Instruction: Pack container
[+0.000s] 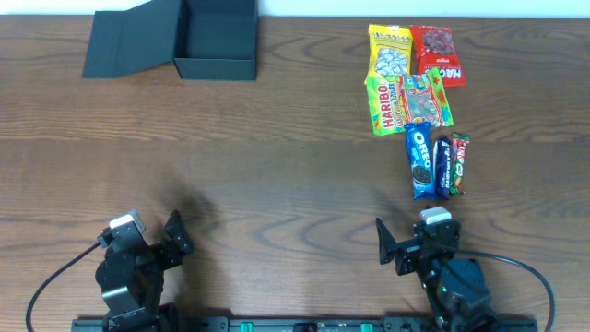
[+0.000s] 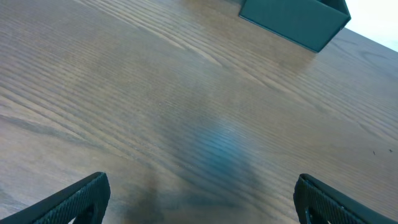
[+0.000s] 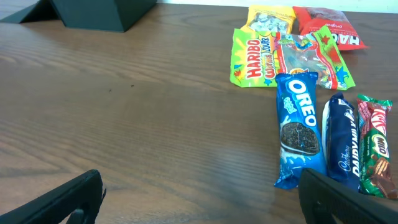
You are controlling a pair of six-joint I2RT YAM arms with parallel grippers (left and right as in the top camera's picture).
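Observation:
The container [image 1: 214, 39] is a matte black square box at the table's far left, open, its flap lid [image 1: 124, 41] lying out to the left. It also shows in the left wrist view [image 2: 295, 22] and the right wrist view [image 3: 99, 12]. Snack packets lie at the far right: a yellow bag [image 1: 390, 51], a red bag [image 1: 437, 53], a green Haribo bag [image 1: 407, 101], an Oreo pack [image 1: 419, 160] [image 3: 300, 127], a dark blue bar [image 1: 442, 166] and a green-red bar [image 1: 458, 163]. My left gripper [image 1: 157, 242] [image 2: 199, 199] and right gripper [image 1: 406, 242] [image 3: 202, 199] are open and empty at the near edge.
The wooden table [image 1: 295, 166] runs between the box and the snacks. Cables loop from both arm bases at the near edge [image 1: 55, 277].

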